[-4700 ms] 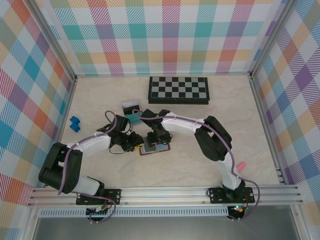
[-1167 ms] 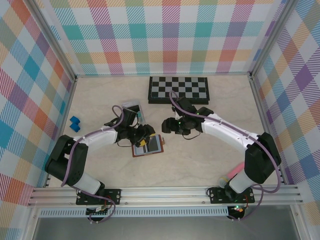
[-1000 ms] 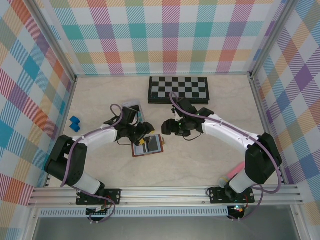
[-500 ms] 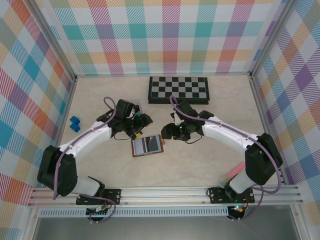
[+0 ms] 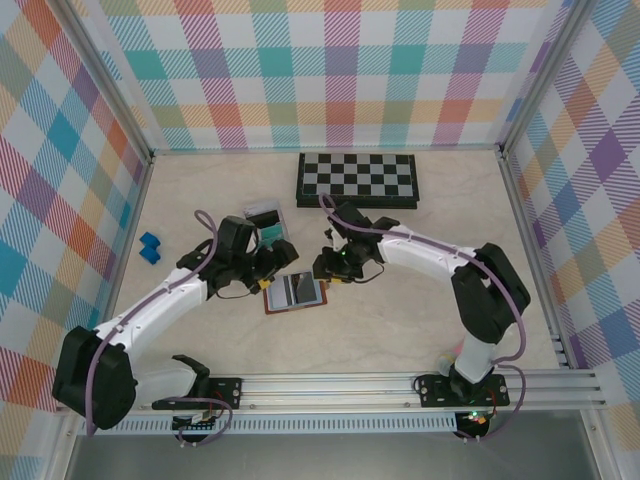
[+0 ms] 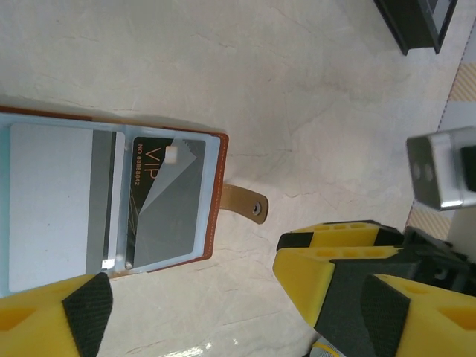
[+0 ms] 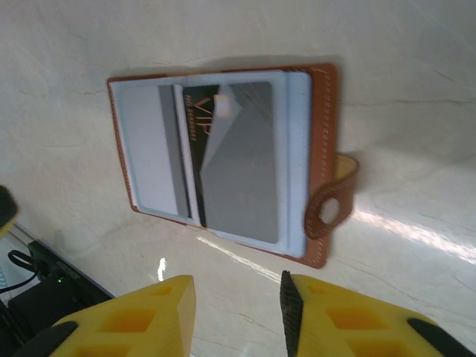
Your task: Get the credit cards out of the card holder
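Observation:
The card holder (image 5: 295,292) lies spread open on the table, brown outside, blue-grey lining up. A dark "VIP" credit card (image 6: 160,201) sits in its clear sleeve (image 7: 223,149), and the clasp tab (image 7: 331,201) sticks out at the side. A teal credit card (image 5: 268,237) lies in the clear tray. My left gripper (image 5: 266,268) hovers at the holder's upper left corner, open wide over bare table (image 6: 201,316). At the holder's upper right, beside the tab, my right gripper (image 5: 326,268) stands open with a narrower gap and nothing between its fingers (image 7: 238,320).
A black-and-grey chessboard (image 5: 357,180) lies at the back. The clear tray (image 5: 263,212) stands just behind my left gripper. A small blue block (image 5: 150,247) sits at the far left, and a pink object (image 5: 481,330) lies near the right arm's base.
My left gripper rose at the holder's left corner and opened wider. My right gripper rose at the holder's tab side and its jaws narrowed. The holder shifted a little to the left.

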Controlling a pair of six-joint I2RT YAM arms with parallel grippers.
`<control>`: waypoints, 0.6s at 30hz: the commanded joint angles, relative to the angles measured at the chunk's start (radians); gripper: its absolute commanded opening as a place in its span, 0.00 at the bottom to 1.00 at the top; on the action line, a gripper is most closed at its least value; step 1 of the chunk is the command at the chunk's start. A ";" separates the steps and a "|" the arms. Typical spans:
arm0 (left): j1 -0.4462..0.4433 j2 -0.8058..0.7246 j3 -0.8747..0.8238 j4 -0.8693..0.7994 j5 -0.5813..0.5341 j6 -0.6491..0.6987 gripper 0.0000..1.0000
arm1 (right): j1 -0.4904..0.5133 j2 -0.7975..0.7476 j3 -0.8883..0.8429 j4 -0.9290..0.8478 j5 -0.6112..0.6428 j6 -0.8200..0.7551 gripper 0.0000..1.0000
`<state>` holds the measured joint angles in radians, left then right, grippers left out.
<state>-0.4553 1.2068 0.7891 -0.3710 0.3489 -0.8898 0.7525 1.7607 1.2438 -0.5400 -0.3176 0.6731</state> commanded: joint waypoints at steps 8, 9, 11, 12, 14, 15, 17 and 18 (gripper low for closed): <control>0.029 0.088 -0.063 0.133 0.027 0.078 0.59 | 0.024 0.185 0.219 -0.126 0.052 0.037 0.23; 0.030 0.096 -0.069 0.143 0.026 0.078 0.57 | 0.024 0.203 0.235 -0.133 0.052 0.044 0.22; 0.032 0.119 -0.080 0.163 0.029 0.074 0.51 | 0.024 0.240 0.259 -0.142 0.056 0.054 0.20; 0.032 0.131 -0.085 0.177 0.037 0.074 0.48 | 0.024 0.251 0.266 -0.148 0.060 0.059 0.19; 0.033 0.164 -0.091 0.206 0.059 0.071 0.40 | 0.024 0.275 0.275 -0.155 0.066 0.063 0.17; 0.033 0.179 -0.090 0.216 0.068 0.071 0.37 | 0.024 0.284 0.278 -0.158 0.066 0.064 0.17; 0.033 0.212 -0.082 0.226 0.080 0.070 0.31 | 0.024 0.301 0.285 -0.167 0.060 0.058 0.15; 0.034 0.223 -0.077 0.230 0.084 0.071 0.28 | 0.024 0.309 0.287 -0.171 0.061 0.056 0.14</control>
<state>-0.4397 1.4025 0.7128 -0.1894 0.3973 -0.8207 0.7742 2.0529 1.4944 -0.6636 -0.2615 0.7208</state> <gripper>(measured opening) 0.297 0.147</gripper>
